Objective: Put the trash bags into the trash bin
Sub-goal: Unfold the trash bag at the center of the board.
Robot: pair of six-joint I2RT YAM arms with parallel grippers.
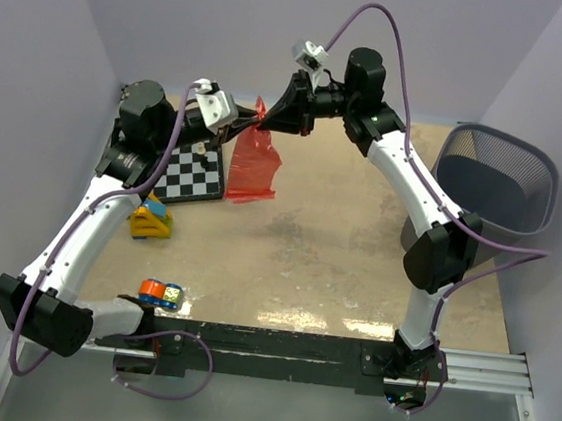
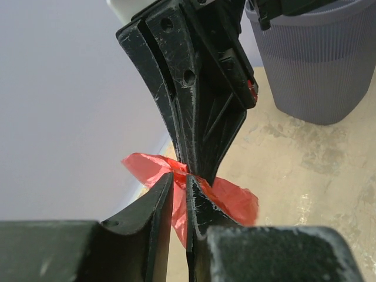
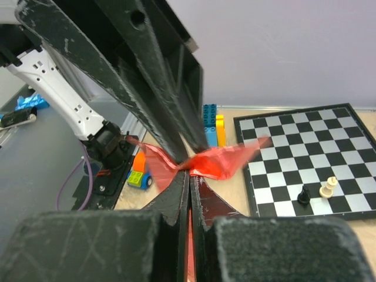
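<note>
Trash bag [image 1: 253, 167] hangs in the air at the far side of the table, just beside the chessboard [image 1: 192, 173] and well apart from the trash bin [image 1: 543, 188] at right. Right gripper is clamped on its bunched top edge, left gripper slightly open around it, tips close together. I judge the film light, limp, slippery and easily torn. I'd keep my hold on gathered folds, not a single layer.

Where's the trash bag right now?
In the top view the trash bag hangs far centre-left, pinched in the right gripper, just right of the chessboard. The trash bin is far right.
</note>
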